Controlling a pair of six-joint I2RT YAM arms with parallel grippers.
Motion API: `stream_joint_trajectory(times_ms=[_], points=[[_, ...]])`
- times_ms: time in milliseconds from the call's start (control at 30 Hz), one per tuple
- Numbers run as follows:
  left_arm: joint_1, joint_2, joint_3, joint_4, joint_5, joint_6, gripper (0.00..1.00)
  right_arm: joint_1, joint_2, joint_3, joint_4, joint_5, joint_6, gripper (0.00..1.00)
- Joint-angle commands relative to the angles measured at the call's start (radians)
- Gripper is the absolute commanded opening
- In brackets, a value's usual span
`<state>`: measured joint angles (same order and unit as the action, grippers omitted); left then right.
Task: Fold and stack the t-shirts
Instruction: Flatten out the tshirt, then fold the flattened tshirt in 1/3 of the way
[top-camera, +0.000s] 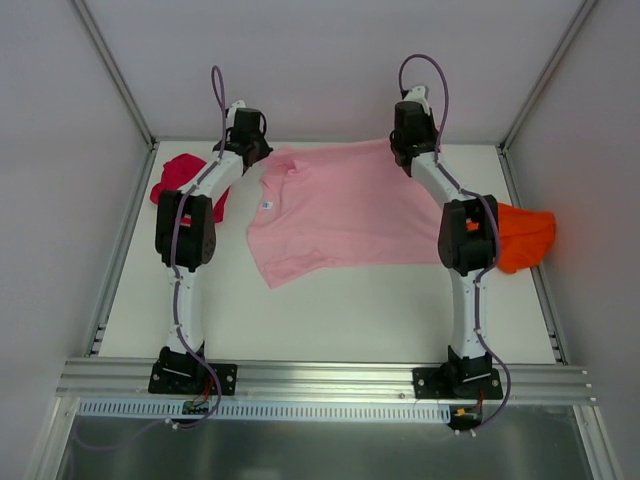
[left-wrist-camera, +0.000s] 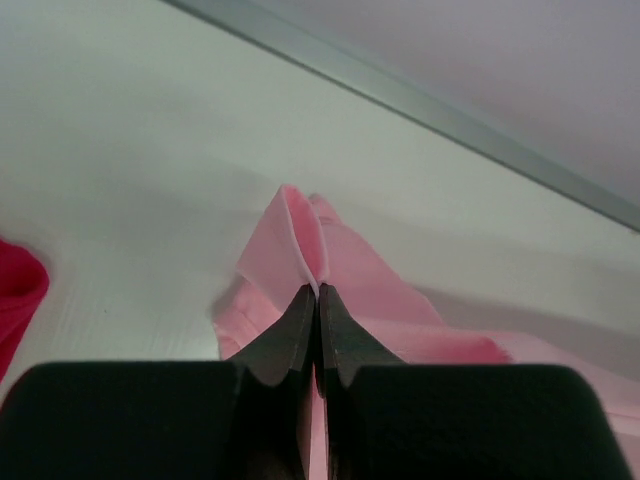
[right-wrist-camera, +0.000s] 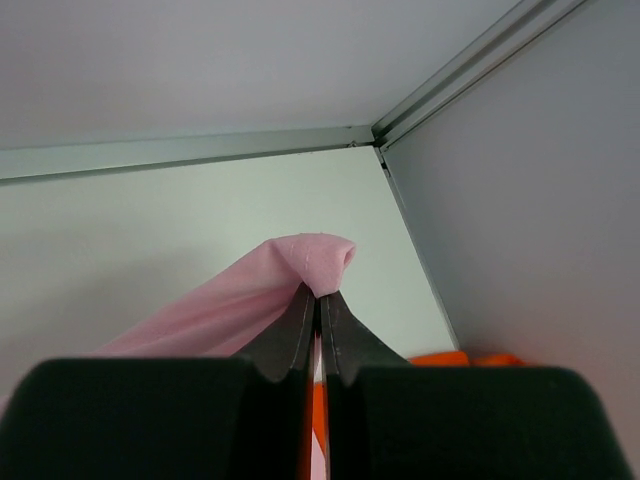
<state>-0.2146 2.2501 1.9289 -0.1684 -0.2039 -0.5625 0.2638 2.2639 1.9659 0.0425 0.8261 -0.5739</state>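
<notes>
Top external view gives the wide white counter (top-camera: 330, 320), boxed in by grey walls on three sides, with an aluminium rail along the near edge where the arm bases are bolted. As I judge it, the task is barely begun: no shirt is folded and nothing is stacked.

The light pink cloth t-shirt (top-camera: 340, 210) lies spread over the far middle of the counter, mostly flat, with its near-left corner trailing towards the arms. The crimson-red t-shirt (top-camera: 180, 175) sits crumpled at the far left, partly behind the left arm. The bright orange t-shirt (top-camera: 525, 238) is bunched against the right edge, partly hidden by the right arm.

The left hand (left-wrist-camera: 318, 292) is clamped tight on a pinch of pink cloth at the shirt's far-left corner. The right hand (right-wrist-camera: 319, 297) is likewise pinched on the far-right corner.

Room is tight behind both hands, since the back wall is near and the right hand is close to the far-right corner. Bare counter lies open on the near side, between the pink hem and the bases, which looks the likelier direction for a fold.
</notes>
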Motion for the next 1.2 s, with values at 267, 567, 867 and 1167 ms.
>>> stream_joint_trajectory(times_ms=[267, 567, 867, 1167], points=[[-0.055, -0.187, -0.122, -0.003, -0.003, 0.049, 0.00, -0.028, -0.085, 0.077, -0.346, -0.120, 0.238, 0.01], [-0.083, -0.192, -0.100, -0.132, 0.043, 0.049, 0.00, -0.031, -0.161, 0.073, -0.627, -0.214, 0.356, 0.01], [-0.095, -0.132, -0.080, -0.210, 0.052, 0.023, 0.00, -0.031, -0.178, 0.108, -0.922, -0.229, 0.424, 0.01], [-0.097, -0.095, -0.107, -0.204, 0.107, 0.024, 0.00, -0.032, -0.149, 0.111, -1.009, -0.297, 0.443, 0.01]])
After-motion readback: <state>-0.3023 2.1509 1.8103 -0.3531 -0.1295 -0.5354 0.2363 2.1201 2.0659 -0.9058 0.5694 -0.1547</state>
